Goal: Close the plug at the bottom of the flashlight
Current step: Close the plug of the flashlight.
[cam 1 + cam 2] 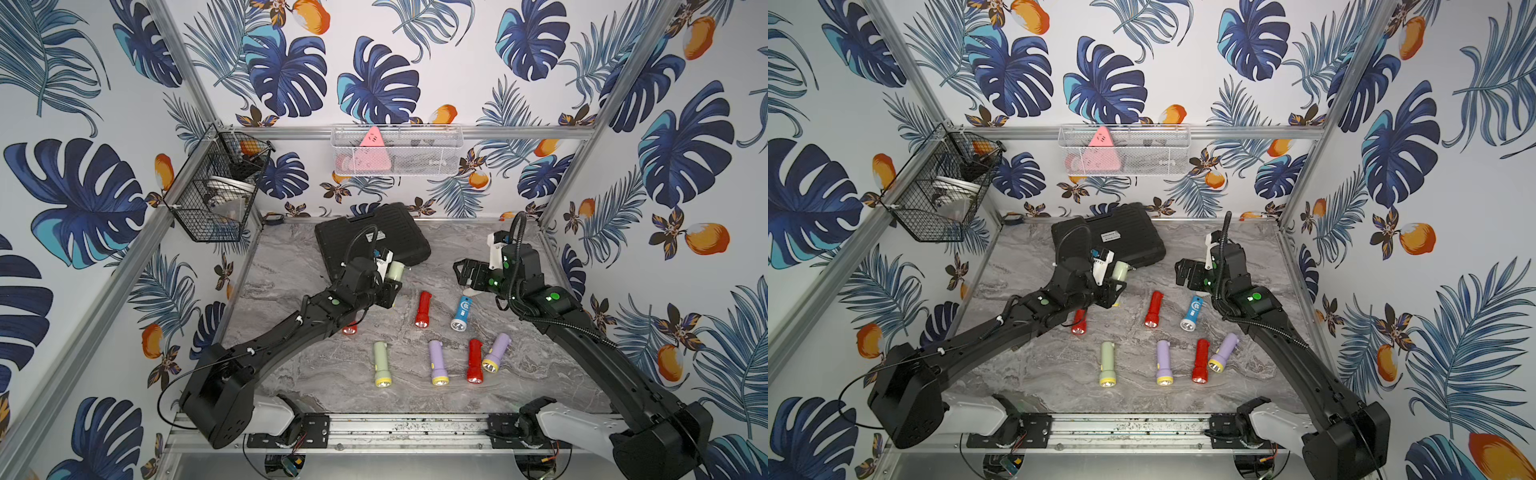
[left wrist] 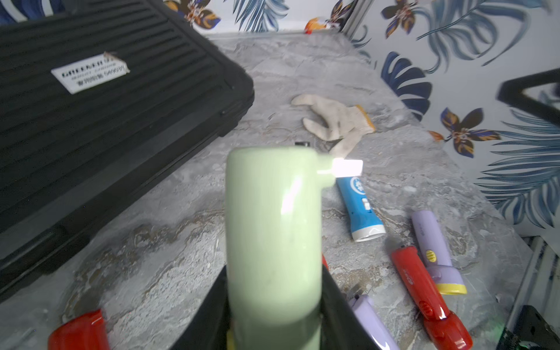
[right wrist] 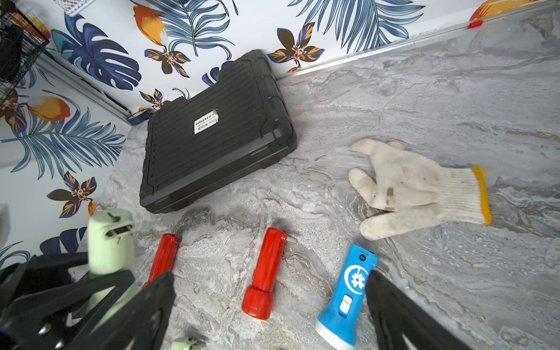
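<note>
Marbled surface [image 1: 324, 386]: black case [image 1: 401, 232], white glove [image 3: 415, 188], three red flashlights [image 1: 423, 309], two purple flashlights [image 1: 437, 361], blue flashlight [image 1: 461, 313], green flashlight [image 1: 381, 363].

I see a closed black case [image 1: 399, 237] lying by the back wall, a soiled white glove [image 3: 415, 188] near it.

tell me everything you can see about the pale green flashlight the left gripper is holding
The held green flashlight is a smooth, glossy pale green plastic cylinder, a yellow ring just showing near its head. The left gripper is shut on its head end, tail pointing away, lifted off the table near the black case. At the tail a shiny metal plug prong sticks out sideways, not folded in. Nothing else touches it.
</note>
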Available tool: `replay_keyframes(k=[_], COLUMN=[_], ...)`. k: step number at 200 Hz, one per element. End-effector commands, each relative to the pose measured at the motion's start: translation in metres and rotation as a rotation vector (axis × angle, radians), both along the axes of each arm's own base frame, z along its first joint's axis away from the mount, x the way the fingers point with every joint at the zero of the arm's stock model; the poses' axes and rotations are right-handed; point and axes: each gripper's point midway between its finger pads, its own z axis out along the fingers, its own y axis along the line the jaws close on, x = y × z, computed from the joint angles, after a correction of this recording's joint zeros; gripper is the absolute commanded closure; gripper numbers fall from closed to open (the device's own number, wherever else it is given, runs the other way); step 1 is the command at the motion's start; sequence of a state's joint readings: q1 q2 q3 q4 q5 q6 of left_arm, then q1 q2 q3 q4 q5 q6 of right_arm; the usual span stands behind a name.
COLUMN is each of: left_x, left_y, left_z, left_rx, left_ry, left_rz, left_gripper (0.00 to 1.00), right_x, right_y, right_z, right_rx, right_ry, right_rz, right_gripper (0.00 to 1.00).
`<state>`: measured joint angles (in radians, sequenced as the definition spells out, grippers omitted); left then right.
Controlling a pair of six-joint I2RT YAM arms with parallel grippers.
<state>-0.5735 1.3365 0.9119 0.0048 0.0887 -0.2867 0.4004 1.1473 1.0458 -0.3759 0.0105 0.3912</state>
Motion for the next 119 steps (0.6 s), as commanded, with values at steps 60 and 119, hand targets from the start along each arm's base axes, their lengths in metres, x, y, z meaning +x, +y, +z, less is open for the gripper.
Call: replay_keyframes(k=[60,119], left_x=[-0.032,-0.099], left_y=[-0.01,-0.026], left_z=[0.051,0.08], left_rx=[-0.111,-0.351], left_ry=[-0.187,-0.49], left_rz=[-0.171,-0.485], left_gripper=[1.0,1.0], right_x=[-0.006,-0.056], right_y=[0.043,0.086], right_z=[0.043,0.066], right_rx=[0.124,0.238], right_ry=[-0.241,-0.244], right_rz=[0.268,0.635], right_gripper=[0.0,0.0])
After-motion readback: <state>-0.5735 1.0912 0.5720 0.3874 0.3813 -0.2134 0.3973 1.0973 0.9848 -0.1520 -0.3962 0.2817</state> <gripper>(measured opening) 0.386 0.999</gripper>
